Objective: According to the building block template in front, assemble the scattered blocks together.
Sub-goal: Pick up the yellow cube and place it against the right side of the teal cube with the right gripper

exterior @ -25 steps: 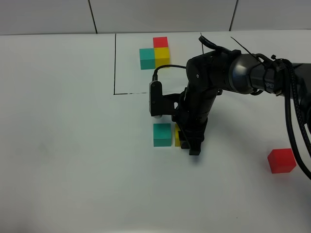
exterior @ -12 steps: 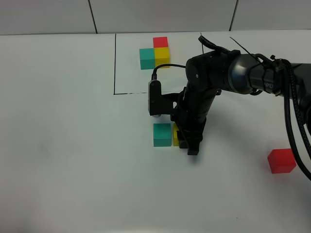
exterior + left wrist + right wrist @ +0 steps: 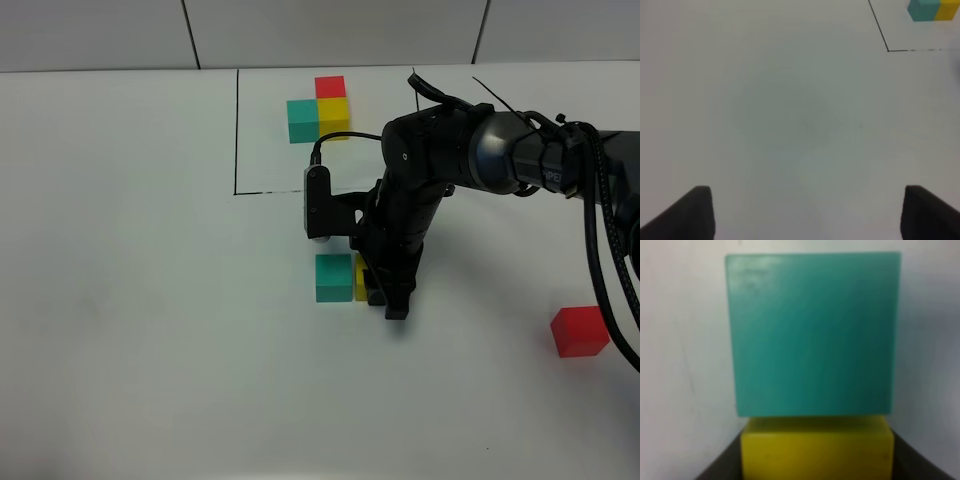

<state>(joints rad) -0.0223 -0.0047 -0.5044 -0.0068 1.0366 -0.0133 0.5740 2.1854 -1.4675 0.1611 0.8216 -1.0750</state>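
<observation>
My right tool (image 3: 382, 292) pinches the yellow block (image 3: 816, 447) against the teal block (image 3: 812, 335); I must square their faces before release.

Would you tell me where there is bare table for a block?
Bare: everything left of the teal cube and black frame line; also between the right fingers and loose red cube. Crowded: around the yellow cube and template.
</observation>
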